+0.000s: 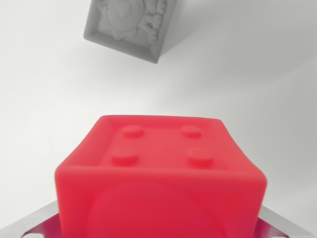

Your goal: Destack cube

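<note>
A red cube point(161, 173) with four round studs on its top face fills the lower half of the wrist view, between metal parts of the gripper point(158, 230) at the bottom corners. Whether the gripper clasps it cannot be told. Beyond the red cube, well apart, a grey cube point(131, 27) with a relief figure sits on the white surface point(44, 89).

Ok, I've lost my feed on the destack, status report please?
Gripper fingers in view at both bottom corners, state unknown. Red cube fills the lower wrist view, close to the camera, four studs showing. Grey cube apart at top, on the white surface. Nothing between them.
</note>
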Controlling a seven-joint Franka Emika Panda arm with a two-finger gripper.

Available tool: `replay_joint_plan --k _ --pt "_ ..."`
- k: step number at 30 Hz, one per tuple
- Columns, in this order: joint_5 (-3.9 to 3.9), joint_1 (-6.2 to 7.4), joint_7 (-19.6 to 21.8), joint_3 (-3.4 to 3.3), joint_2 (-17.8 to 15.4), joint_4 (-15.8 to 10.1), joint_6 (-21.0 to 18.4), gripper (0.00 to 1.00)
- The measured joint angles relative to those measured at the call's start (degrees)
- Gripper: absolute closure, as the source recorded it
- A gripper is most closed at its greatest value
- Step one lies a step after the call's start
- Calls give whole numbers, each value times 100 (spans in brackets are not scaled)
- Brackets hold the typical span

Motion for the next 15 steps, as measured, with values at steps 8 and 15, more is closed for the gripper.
replay_joint_plan --k 8,15 --pt "9 0 0 6 321 -7 342 100" --pt "25 0 -5 14 620 -4 623 100"
